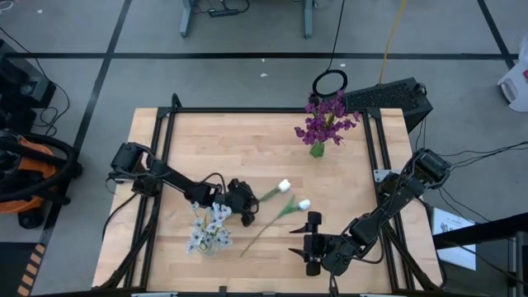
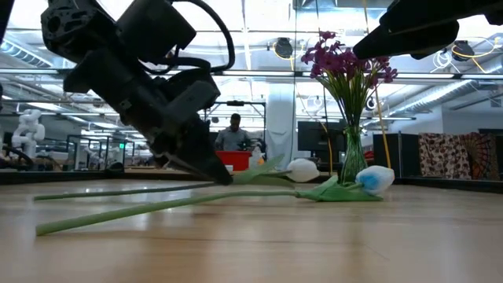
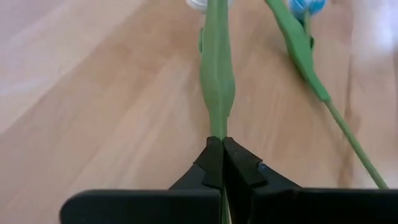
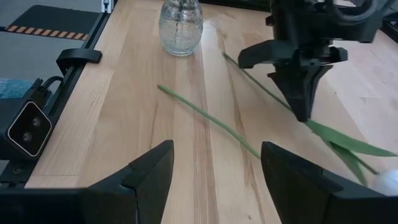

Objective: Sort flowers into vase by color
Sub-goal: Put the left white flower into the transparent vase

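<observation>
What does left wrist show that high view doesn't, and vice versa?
Only the left wrist view: the left gripper fingers pinched shut on the tulip stem lying on the table.
Only the high view: the purple flowers in their vase at the far side, the white sprig vase near the left arm, and the right gripper open and waiting.
Both: the two tulips, including the second tulip, lying on the wood.

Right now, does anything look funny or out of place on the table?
Nothing is broken or spilled, but two white tulip-like buds on long green stems lie flat on the wooden table instead of standing in a vase. The left gripper is shut on one stem; the right gripper waits open nearby.
</observation>
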Action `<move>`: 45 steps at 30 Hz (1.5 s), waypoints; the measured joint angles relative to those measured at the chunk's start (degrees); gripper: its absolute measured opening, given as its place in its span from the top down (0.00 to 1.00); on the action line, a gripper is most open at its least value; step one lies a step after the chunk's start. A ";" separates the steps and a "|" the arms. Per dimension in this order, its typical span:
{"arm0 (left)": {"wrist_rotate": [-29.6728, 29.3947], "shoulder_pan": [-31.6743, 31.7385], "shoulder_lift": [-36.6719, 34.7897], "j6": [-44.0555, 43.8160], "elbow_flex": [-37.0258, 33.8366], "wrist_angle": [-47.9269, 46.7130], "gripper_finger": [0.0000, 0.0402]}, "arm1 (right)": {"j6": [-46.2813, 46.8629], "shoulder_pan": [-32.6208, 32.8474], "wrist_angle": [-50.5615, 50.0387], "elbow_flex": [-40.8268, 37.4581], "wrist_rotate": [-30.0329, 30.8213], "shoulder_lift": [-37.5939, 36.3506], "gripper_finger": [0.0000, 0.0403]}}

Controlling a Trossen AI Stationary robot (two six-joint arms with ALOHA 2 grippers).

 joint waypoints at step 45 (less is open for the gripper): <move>5.63 4.32 -43.87 31.02 4.90 -2.90 1.00 | -1.83 -1.88 15.66 0.00 16.40 0.00 0.42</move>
